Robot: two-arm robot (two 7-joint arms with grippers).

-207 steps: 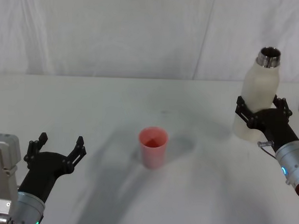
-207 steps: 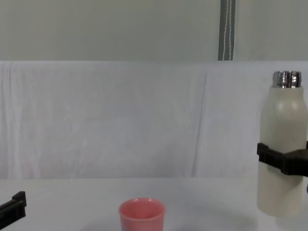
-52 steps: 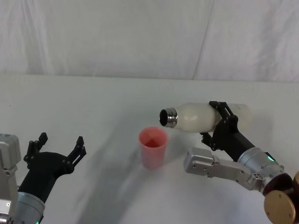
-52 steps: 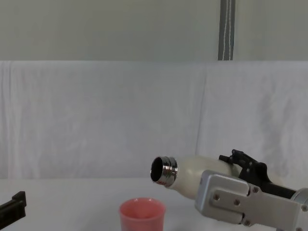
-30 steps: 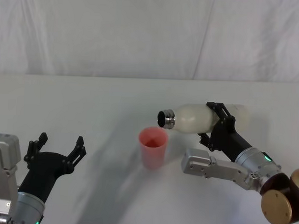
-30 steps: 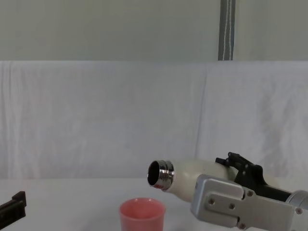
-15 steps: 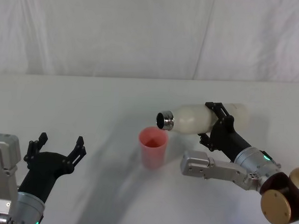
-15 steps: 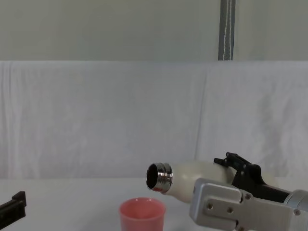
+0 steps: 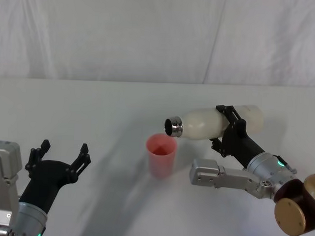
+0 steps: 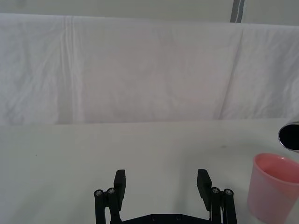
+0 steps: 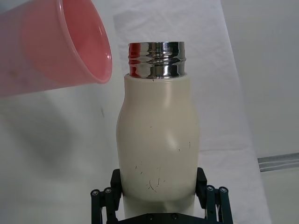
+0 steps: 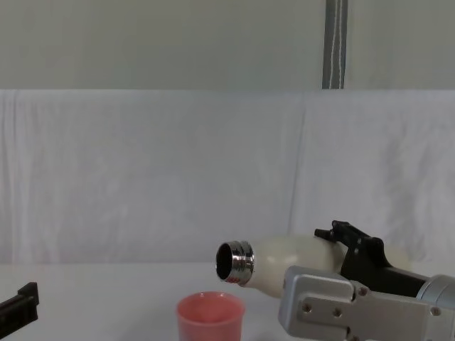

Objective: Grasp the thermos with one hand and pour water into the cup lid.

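1. The right end effector [image 9: 230, 130] is clamped around the body of the thermos [image 9: 214, 123], its black fingers [image 11: 106, 204] pressed to either side of the cream wall, and holds it lying nearly level above the table [image 9: 111, 106].
2. The steel neck sits just above and a little to the right of the cup lid [image 9: 161, 155], which stands upright near the middle of the table. No water can be seen leaving the mouth.
3. To pour well, I judge the mouth should come over the centre of the cup lid before it tips further. The chest view shows the mouth close over the rim's right side.
4. The tilt should grow slowly. A bottle held this flat could release water in a sudden gush, and the light cup lid could overflow or be knocked over.
5. The left end effector [image 9: 60, 158] rests at the near left with its fingers spread wide, holding nothing, well apart from the cup lid.
6. The table is plain white and matte. Behind it hangs a creased white cloth [image 12: 156, 170], with a pale wall and an upright metal pole [image 12: 336, 44] above.
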